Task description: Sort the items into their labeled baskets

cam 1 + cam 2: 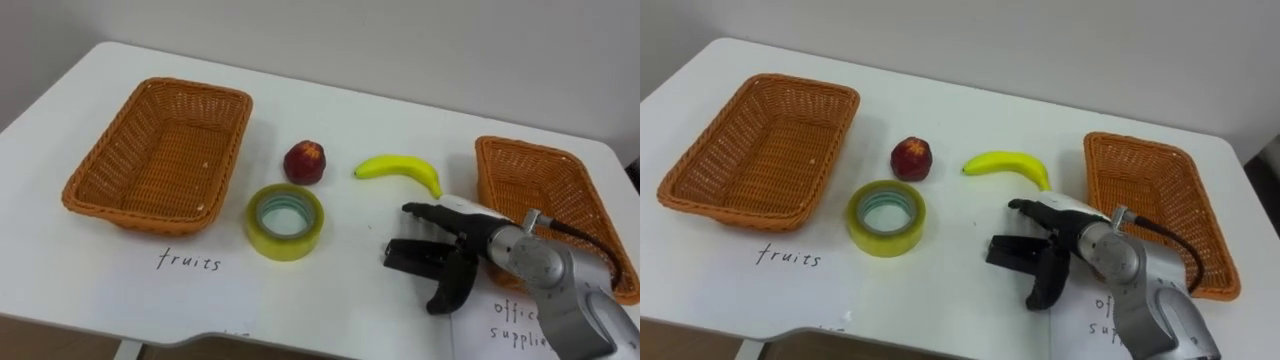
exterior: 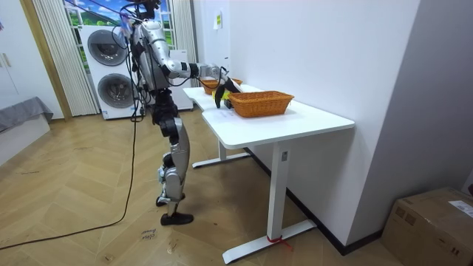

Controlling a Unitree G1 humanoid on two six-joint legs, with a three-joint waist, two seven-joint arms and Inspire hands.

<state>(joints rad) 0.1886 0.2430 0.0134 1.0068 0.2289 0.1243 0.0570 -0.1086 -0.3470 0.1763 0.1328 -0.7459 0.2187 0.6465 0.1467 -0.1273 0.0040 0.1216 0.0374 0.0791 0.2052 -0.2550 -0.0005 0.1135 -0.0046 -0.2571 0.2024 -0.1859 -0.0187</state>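
On the white table an empty wicker basket (image 1: 140, 215) sits at the left above a handwritten "fruits" label (image 1: 188, 262). A second empty wicker basket (image 1: 560, 190) stands at the right, above an "office supplies" label (image 1: 515, 315). Between them lie a red apple (image 1: 305, 162), a yellow banana (image 1: 400, 168) and a yellow roll of tape (image 1: 285, 222). My right hand (image 1: 470, 235) hovers low just below the banana, its dark fingers stretched leftward and spread, thumb hanging down. Whether a dark object lies under the fingers is unclear.
The table's front edge runs close below the labels. In the room view I stand upright at the table's long front side, one arm reaching over it beside a basket (image 2: 259, 103). A wall runs along the table's far side.
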